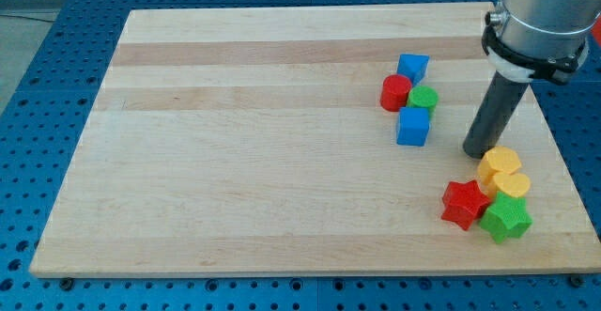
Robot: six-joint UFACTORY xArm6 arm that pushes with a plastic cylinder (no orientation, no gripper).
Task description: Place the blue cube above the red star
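Near the view's right edge, my tip (479,151) rests on the tabletop (263,161), a bare rod gripping nothing, between the blue cube (412,127) and, lower, the red star (464,204).

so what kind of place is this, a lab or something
Probably a robotics lab bench: a wooden board lies on a blue perforated table, small blocks such as the blue cube and red star sit on it, and my tip rests nearby.
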